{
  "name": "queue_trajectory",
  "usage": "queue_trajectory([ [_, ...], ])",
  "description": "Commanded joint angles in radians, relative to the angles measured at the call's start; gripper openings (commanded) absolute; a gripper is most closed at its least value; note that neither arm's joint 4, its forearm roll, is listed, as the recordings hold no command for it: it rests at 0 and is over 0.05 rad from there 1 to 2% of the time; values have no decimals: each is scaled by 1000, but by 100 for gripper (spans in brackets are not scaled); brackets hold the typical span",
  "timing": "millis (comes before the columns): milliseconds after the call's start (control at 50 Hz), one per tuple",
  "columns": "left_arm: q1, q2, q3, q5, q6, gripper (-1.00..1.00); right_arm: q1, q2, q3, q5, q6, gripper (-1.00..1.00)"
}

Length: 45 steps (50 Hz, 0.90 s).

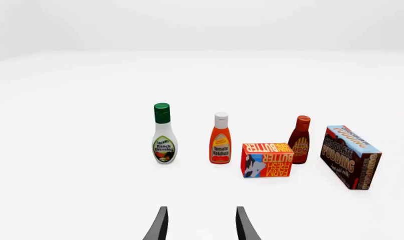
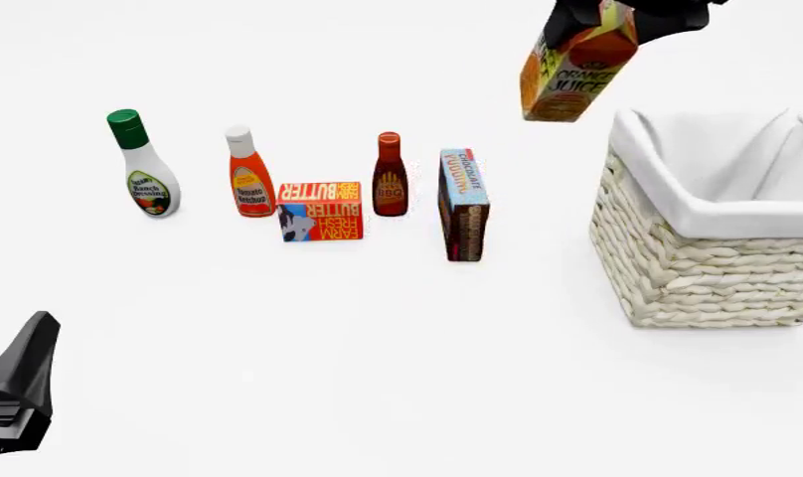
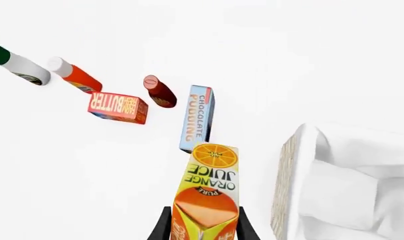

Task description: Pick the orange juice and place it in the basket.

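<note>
White and bare of markings, the table (image 2: 375, 378) carries a row of 5 groceries in the front view: ranch dressing bottle (image 2: 142, 164), tomato ketchup bottle (image 2: 249, 172), butter box (image 2: 319, 210), BBQ sauce bottle (image 2: 390, 174) and chocolate pudding box (image 2: 464, 204) standing on its narrow edge. At about 3 o'clock from that row sits the basket (image 2: 707, 268), its white liner (image 2: 720, 184) folded over the rim. The orange juice (image 2: 576, 65) hangs tilted in the air at roughly 11 o'clock from the basket, up off the table and just outside the basket's left rim, clamped at its gabled top by the right gripper (image 3: 205, 227), whose 2 fingers press its sides. The left gripper (image 1: 200, 227) holds nothing, its fingers spread apart, low at 7 o'clock of the front view, well apart from the groceries.
</note>
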Motion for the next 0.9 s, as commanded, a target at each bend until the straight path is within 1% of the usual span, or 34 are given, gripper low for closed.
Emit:
queue_trajectory([
  [20, 0, 0, 0, 0, 0, 100, -37, -29, -23, 0, -8, -100],
  [60, 0, 0, 0, 0, 0, 100, -34, -30, -32, 0, -4, -100],
  [120, 0, 0, 0, 0, 0, 100, -55, -39, -33, 0, -23, -100],
  [240, 0, 0, 0, 0, 0, 100, -60, -46, -46, 0, -28, -100],
  [300, 0, 0, 0, 0, 0, 100, -76, -55, -31, 0, -35, -100],
  [320, 0, 0, 0, 0, 0, 100, -94, -64, -27, 0, -51, -100],
  [380, 0, 0, 0, 0, 0, 100, -93, -69, -21, 0, -41, -100],
  [400, 0, 0, 0, 0, 0, 100, -110, -76, -17, 0, -53, -100],
  [440, 0, 0, 0, 0, 0, 100, -123, -82, -11, 0, -58, -100],
  [500, 0, 0, 0, 0, 0, 100, -121, -83, -14, 0, -49, -100],
  [580, 0, 0, 0, 0, 0, 100, -146, -99, -4, 0, -56, -100],
  [600, 0, 0, 0, 0, 0, 100, -139, -97, -11, 0, -47, -100],
  [640, 0, 0, 0, 0, 0, 100, -162, -107, -1, 0, -64, -100],
  [760, 0, 0, 0, 0, 0, 100, -171, -113, -1, 0, -66, -100],
  [820, 0, 0, 0, 0, 0, 100, -184, -121, -3, 0, -77, -100],
  [840, 0, 0, 0, 0, 0, 100, -203, -129, 4, 0, -92, -100],
  [900, 0, 0, 0, 0, 0, 100, -204, -131, 0, 0, -91, -100],
])
